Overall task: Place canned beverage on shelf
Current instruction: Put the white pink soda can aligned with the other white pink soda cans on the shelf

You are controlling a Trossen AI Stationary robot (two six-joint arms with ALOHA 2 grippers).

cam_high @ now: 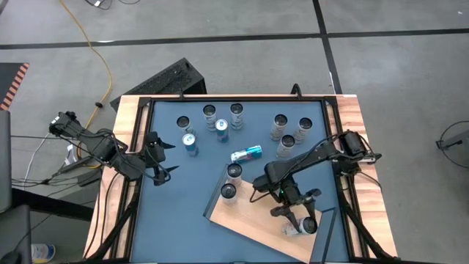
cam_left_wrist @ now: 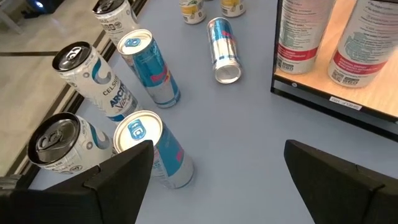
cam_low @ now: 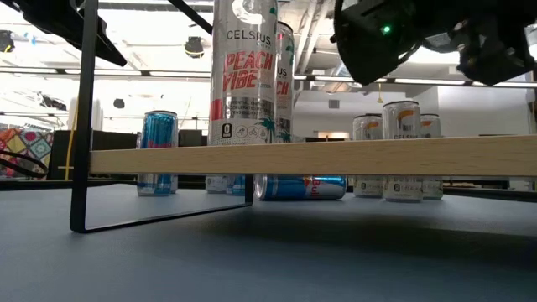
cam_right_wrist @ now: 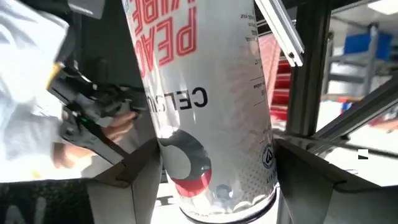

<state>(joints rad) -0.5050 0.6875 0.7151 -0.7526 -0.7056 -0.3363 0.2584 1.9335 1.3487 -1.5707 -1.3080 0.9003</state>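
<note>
Over the near right corner of the shelf [cam_high: 253, 220], the right gripper [cam_high: 302, 222] has its jaws on either side of a white can [cam_right_wrist: 205, 106] lettered in red; the fingers press on each side in the wrist view, so the can is still held, tilted, in the air. The placing step is not finished yet; next, the can should be turned upright and set on the shelf before the jaws spread wider and draw away without tipping it. Two more cans [cam_high: 232, 181] stand on the shelf's far corner. Off the shelf, a blue can [cam_high: 246, 153] lies on its side on the desk [cam_high: 183, 213] among upright ones. The left gripper [cam_high: 163, 157] waits at the desk's left, jaws spread and empty.
</note>
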